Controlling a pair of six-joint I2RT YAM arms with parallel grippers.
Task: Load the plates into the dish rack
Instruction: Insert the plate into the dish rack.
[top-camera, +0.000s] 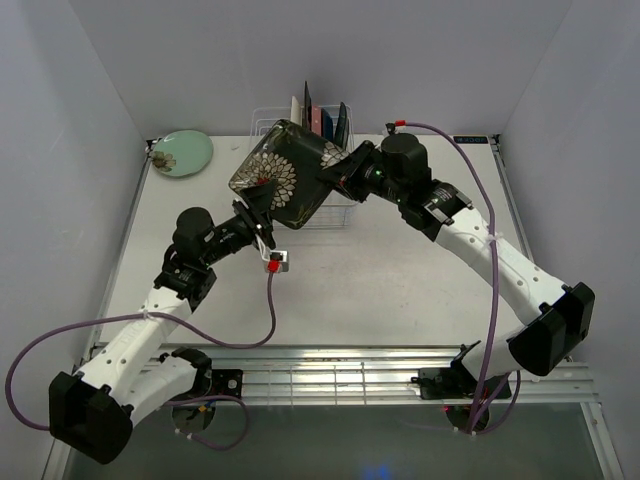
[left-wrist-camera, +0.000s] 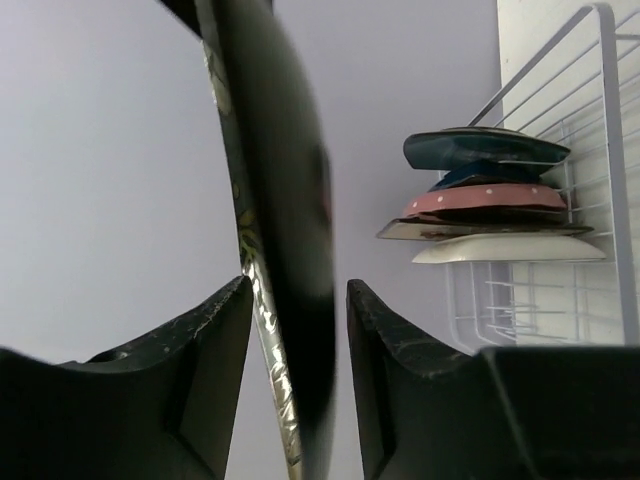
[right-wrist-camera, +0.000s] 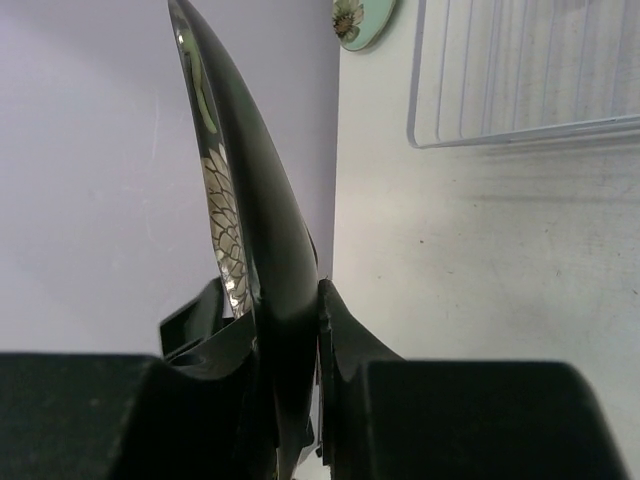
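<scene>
Between grey walls (top-camera: 300, 50), table (top-camera: 400, 290) with rack (top-camera: 340, 212)

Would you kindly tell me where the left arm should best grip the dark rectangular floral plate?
Probably its thin lower-left rim, coming edge-on from the near left. The dark rectangular floral plate hangs tilted in the air with the right gripper clamped on the opposite edge, so that free rim faces the left gripper, whose jaws straddle it.
</scene>
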